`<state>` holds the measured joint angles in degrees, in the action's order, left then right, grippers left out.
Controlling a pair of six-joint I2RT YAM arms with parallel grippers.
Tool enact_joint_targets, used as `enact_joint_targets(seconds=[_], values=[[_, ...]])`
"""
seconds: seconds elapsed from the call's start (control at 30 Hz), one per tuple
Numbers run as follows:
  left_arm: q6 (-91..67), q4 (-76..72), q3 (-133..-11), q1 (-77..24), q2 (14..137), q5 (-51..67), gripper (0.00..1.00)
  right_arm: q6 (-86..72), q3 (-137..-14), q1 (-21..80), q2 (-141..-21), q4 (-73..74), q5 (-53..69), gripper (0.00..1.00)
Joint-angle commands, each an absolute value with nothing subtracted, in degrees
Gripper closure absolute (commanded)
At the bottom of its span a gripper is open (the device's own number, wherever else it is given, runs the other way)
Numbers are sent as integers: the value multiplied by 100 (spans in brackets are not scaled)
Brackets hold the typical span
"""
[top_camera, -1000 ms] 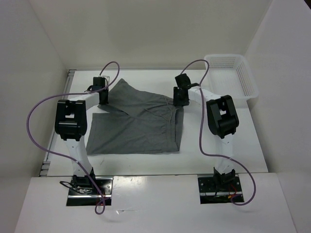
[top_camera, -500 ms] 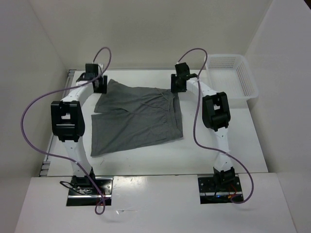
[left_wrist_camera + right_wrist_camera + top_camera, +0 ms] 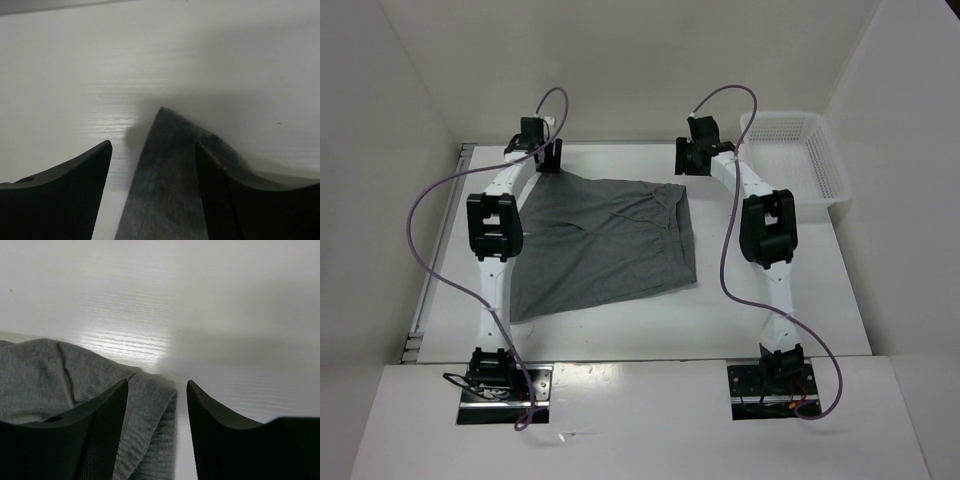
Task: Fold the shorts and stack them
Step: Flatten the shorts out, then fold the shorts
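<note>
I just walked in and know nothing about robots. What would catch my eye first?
The dark grey shorts, spread out in the middle of the table, flanked by the left arm and the right arm. The left gripper and right gripper sit open at the shorts' two far corners. A white mesh basket stands at the far right.

White table (image 3: 820, 290) w/ plain white walls (image 3: 640, 70); even light.
</note>
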<state>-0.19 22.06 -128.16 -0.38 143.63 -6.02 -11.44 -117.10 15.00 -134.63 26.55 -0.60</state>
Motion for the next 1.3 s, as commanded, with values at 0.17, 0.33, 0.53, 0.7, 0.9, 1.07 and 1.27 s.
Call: enact_joint_targets(seconds=[0.17,0.33,0.53,0.7,0.9,1.07,1.27], values=[[0,3049,-14430,-228,15388,-571,25,-1011,-11777,1485,-13579,2585,-105,36],[0,3925,-15405,-229,15916,-484,41,-1011,-11830,1485,-13789,2584,123,31],[0,5412,-17979,-229,17031,-255,69,-1063,-11830,1485,-13983,2584,439,31],[0,5484,-17938,-27,16937,-150,46,-1063,-11830,1485,-13983,2584,642,30],[0,5484,-17938,26,16787,-149,35,-1063,-11777,1485,-13983,2584,642,30],[0,5484,-17938,-26,17015,-413,34,-1063,-11725,1485,-13983,2584,642,30],[0,5484,-17938,-211,17121,-272,50,-1063,-11672,1485,-13983,2584,694,41]])
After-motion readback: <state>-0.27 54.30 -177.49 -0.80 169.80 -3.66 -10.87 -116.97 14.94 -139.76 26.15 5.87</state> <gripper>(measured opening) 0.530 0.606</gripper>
